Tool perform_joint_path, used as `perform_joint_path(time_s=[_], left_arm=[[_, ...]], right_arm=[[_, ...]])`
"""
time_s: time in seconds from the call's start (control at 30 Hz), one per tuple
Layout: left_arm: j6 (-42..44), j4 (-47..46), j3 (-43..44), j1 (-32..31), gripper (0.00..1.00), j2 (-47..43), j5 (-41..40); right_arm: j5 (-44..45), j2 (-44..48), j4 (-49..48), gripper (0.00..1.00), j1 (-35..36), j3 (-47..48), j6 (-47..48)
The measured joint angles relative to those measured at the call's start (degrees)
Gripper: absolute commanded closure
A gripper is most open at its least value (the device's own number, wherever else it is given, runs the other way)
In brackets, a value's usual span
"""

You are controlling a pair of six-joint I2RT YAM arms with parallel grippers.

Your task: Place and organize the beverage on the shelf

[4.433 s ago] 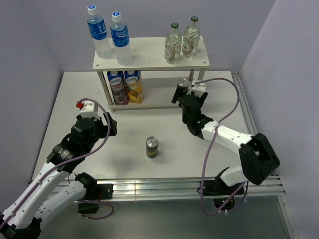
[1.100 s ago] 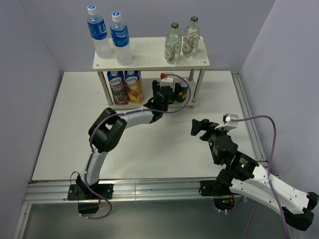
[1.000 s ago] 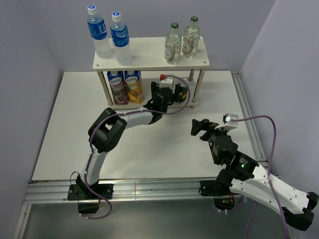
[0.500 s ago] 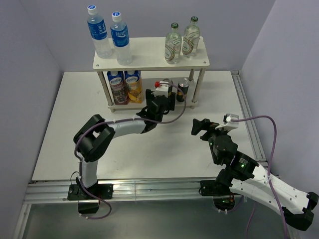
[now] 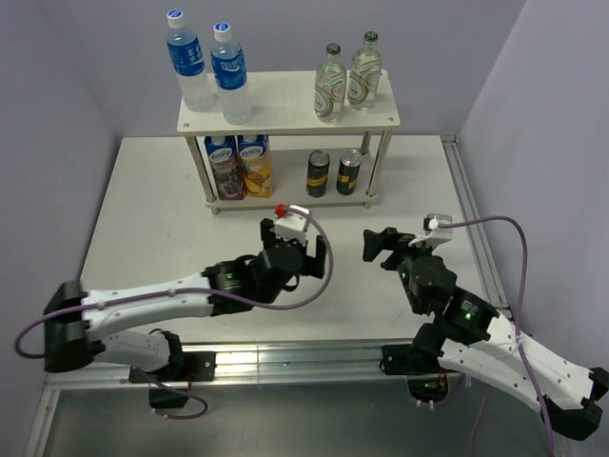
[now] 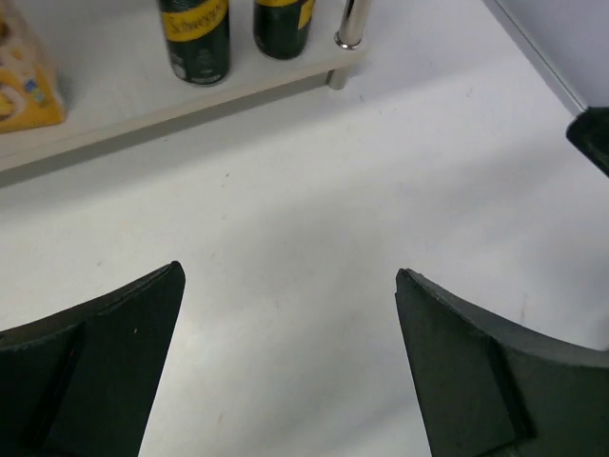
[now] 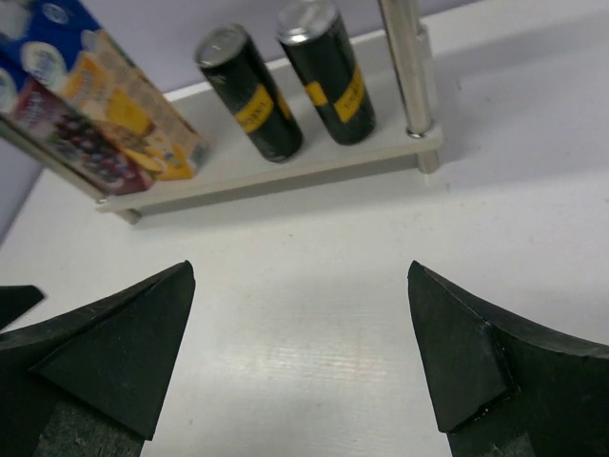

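Observation:
The shelf (image 5: pixel 285 112) stands at the back of the table. On its top board are two blue-capped water bottles (image 5: pixel 190 74) at the left and two green-capped glass bottles (image 5: pixel 330 88) at the right. Two dark cans (image 5: pixel 318 173) (image 6: pixel 195 38) (image 7: pixel 249 95) stand upright side by side on the lower board (image 7: pixel 314 157), free of both grippers. My left gripper (image 5: pixel 322 259) (image 6: pixel 289 270) hangs open and empty over the bare table in front of the shelf. To its right, my right gripper (image 5: pixel 373 248) (image 7: pixel 301 266) is also open and empty, facing the cans.
Two juice cartons (image 5: pixel 238 167) (image 7: pixel 114 124) fill the left of the lower board. A silver shelf leg (image 6: pixel 350 24) (image 7: pixel 409 67) stands just right of the cans. The two grippers are close together near the table's middle. Walls enclose the back and sides.
My left arm has drawn back from the shelf's lower tier to the near middle of the table, leaving the second can standing beside the first. The right arm has also moved back from the shelf.

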State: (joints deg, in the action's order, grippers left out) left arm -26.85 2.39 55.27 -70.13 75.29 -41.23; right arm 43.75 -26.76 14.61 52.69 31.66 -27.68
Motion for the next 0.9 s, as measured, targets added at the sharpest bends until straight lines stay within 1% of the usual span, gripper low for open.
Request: perform_joint_path(time_s=[0.07, 0.13, 0.23, 0.3, 0.4, 0.53, 0.67, 0.9], left_arm=[[-1.77, 11.10, 2.95, -1.40, 0.01, -6.51, -0.46], [-3.19, 21.27, 8.28, -1.18, 0.01, -11.58, -2.69], [-2.27, 27.91, 13.70, -0.83, 0.01, -18.69, -7.19], [0.00, 29.16, 14.10, -0.83, 0.01, -23.54, -10.25], [4.13, 28.92, 12.13, -0.83, 0.01, -30.21, -14.40], [8.72, 25.55, 4.35, -0.83, 0.01, -37.44, -15.65], [11.02, 24.37, -1.03, -0.83, 0.01, -41.05, -15.72], [11.78, 23.02, -2.40, -0.83, 0.01, -42.21, -17.00]], right_arm=[[-2.10, -0.11, 3.82, 0.00, 0.07, 4.20, -0.52], [-4.02, -0.13, 6.10, 0.00, 0.07, 10.12, -0.74], [-5.68, 0.59, 7.19, 0.00, 0.15, 17.81, 0.20], [-5.51, 1.64, 7.76, 0.00, 0.20, 21.64, 1.27], [-4.55, 1.38, 8.79, 0.00, 0.20, 25.66, 3.13], [-3.69, -0.26, 11.34, 0.00, 0.20, 26.95, 5.16], [-3.48, -1.55, 13.84, 0.00, 0.20, 26.93, 6.47], [-2.49, -1.55, 14.19, 0.00, 0.22, 26.93, 7.63]])
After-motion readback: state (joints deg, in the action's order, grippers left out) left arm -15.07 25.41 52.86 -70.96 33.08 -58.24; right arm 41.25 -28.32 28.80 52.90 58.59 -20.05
